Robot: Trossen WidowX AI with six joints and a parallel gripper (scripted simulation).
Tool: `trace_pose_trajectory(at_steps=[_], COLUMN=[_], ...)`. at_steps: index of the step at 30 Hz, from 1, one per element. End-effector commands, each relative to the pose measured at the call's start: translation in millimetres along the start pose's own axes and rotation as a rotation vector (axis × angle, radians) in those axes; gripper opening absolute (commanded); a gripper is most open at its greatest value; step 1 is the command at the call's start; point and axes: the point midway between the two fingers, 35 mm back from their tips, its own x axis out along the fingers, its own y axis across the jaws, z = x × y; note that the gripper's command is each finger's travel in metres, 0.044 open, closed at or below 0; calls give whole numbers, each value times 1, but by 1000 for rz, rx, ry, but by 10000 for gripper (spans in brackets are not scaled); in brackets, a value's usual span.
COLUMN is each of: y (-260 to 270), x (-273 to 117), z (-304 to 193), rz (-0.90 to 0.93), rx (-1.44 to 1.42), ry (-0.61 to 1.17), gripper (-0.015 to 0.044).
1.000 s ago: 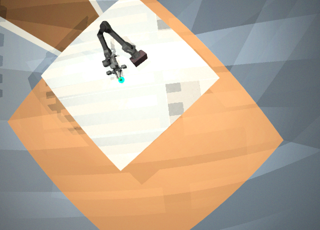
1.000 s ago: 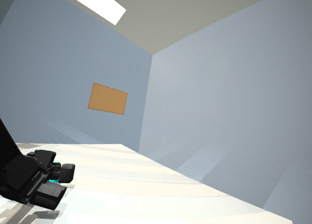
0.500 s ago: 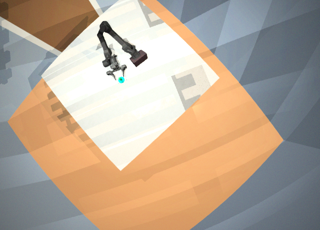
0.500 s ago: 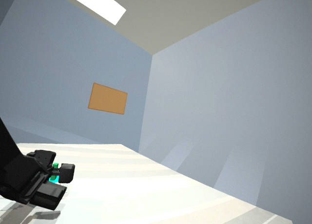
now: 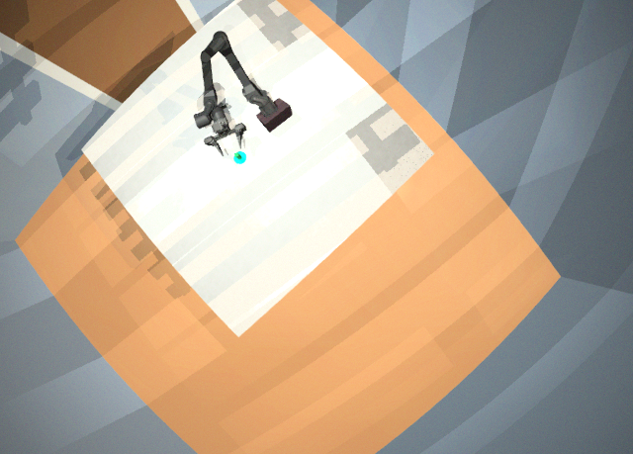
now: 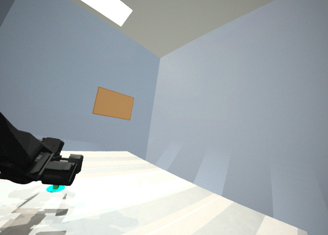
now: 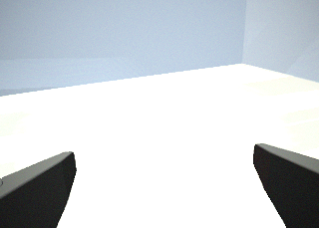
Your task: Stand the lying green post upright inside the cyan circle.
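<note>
The green post (image 5: 237,155) (image 6: 56,187) has its foot inside the cyan circle (image 5: 241,160) (image 6: 49,189). It looks upright, but in the exterior view its upper part is hidden behind my gripper, so any slight tilt cannot be told. My gripper (image 5: 232,151) (image 6: 73,172) (image 7: 164,157) is open, its two dark fingers wide apart with nothing held between them. In the top view the fingertips are just beside the circle, on the arm's side. Neither the post nor the circle shows in the wrist view.
The arm's dark base block (image 5: 277,116) sits on the pale table top (image 5: 286,234), a short way from the circle. The orange-brown floor area (image 5: 326,336) surrounds the table in the top view. An orange board (image 6: 113,103) is on the far wall.
</note>
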Motion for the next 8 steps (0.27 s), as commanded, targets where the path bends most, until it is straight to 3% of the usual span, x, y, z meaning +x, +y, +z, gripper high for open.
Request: trace_pose_trajectory(at_steps=[1, 5, 8], y=[4, 5, 7], x=[-3, -3, 6], z=[21, 25, 24], rz=[-2, 5, 96], rx=[-1, 5, 87], ry=[-3, 1, 104], gripper=[400, 400, 400])
